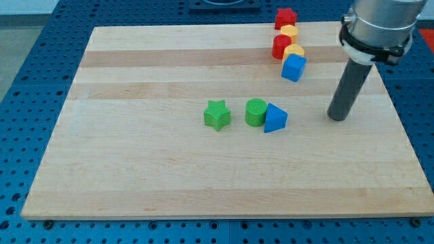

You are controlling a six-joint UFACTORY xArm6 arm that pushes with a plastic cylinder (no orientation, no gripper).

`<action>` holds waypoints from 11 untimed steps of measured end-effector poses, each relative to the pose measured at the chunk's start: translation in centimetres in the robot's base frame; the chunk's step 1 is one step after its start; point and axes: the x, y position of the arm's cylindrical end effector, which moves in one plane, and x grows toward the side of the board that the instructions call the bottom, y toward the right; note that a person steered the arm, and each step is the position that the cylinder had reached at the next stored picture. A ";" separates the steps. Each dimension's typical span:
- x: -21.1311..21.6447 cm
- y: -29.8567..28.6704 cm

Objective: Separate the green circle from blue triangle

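Note:
The green circle (255, 112) sits near the middle of the wooden board, touching the blue triangle (275, 118) on its right side. My tip (337, 118) rests on the board to the view's right of the blue triangle, well apart from it, at about the same height in the view.
A green star (217, 114) lies left of the green circle. Near the top right stand a red star (285, 17), a yellow block (289, 32), a red block (281, 46), a yellow block (294, 51) and a blue cube (293, 68). The board's right edge (400, 115) is close to my tip.

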 end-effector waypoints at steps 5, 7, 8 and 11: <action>-1.6 -6.4; 0.9 -6.1; 1.3 -7.7; -1.0 -14.4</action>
